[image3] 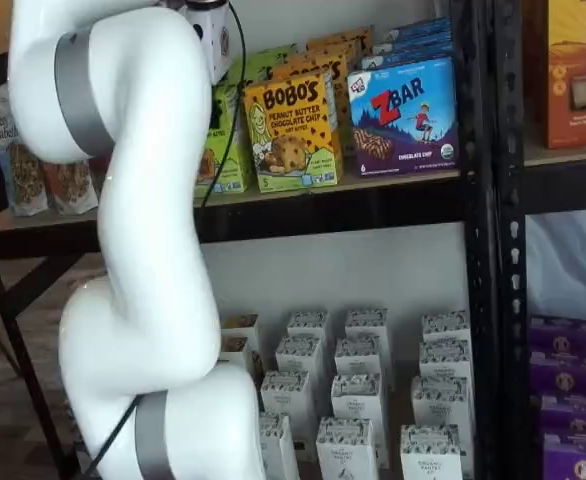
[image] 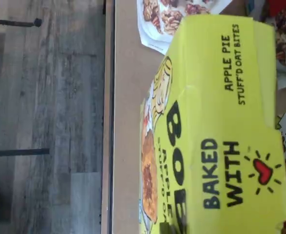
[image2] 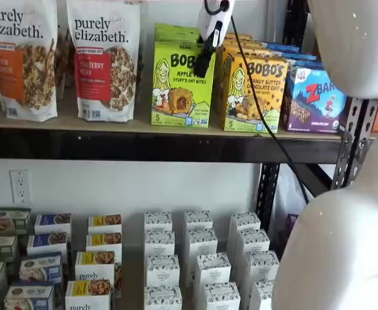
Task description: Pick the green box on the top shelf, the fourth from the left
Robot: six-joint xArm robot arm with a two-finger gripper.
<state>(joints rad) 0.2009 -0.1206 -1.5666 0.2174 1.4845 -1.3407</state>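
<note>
The green box [image2: 182, 84] stands on the top shelf [image2: 144, 145]. The gripper [image2: 204, 63] hangs at the box's one o'clock, one black finger overlapping its front; jaw state cannot be told.

White arm [image3: 138, 250] fills the foreground in both shelf views, bent in stacked curved links with grey joint bands. Gripper [image2: 204, 64] reaches in from the top edge of a shelf view: white body, one black finger seen, tilted down-left, cable trailing beside it. No gap readable between fingers; whether it grips can't be told. Fingers not seen in wrist view.
</note>
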